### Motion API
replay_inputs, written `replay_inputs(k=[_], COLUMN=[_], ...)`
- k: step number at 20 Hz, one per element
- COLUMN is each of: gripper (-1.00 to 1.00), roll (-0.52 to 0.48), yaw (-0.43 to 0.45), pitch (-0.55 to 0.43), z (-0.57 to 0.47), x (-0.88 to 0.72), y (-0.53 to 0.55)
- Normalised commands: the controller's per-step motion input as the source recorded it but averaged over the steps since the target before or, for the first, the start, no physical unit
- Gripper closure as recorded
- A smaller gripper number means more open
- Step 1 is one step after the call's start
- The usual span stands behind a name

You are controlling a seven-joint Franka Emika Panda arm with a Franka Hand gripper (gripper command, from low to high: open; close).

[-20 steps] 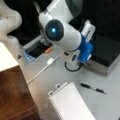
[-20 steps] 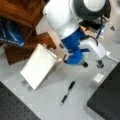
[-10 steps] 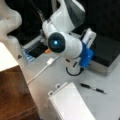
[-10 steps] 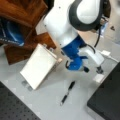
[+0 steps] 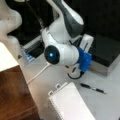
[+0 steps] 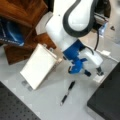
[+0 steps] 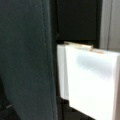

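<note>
Wrist view: a flat white slab [image 7: 90,80] takes up the lower right of my sight, hard-edged and smooth, dark panels behind it.
In both front views my gripper [image 6: 98,72] hangs low over the pale surface [image 6: 50,100], near a dark block [image 6: 107,100]; the jaws stand apart. The spiral-bound notepad [image 6: 37,66], flat and matte, lies just beside my blue wrist mount [image 6: 75,57]. A slim black pen [image 6: 67,92], round and likely to roll, lies between the notepad and the block. My judgement: a sweep could knock the pen or catch the cable [image 5: 37,73].
</note>
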Motion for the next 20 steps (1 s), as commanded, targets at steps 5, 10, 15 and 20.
replay_inputs(k=[5, 10, 15, 20], gripper=[-1.00, -1.00, -1.00, -1.00], roll=[0.279, 0.276, 0.292, 0.266], yaw=[-0.140, -0.149, -0.139, -0.127], pitch=[-0.069, -0.085, -0.120, -0.127], z=[-0.20, -0.20, -0.14, -0.08], x=[-0.15, -0.16, -0.15, -0.10], y=[-0.01, 0.07, 0.11, 0.05])
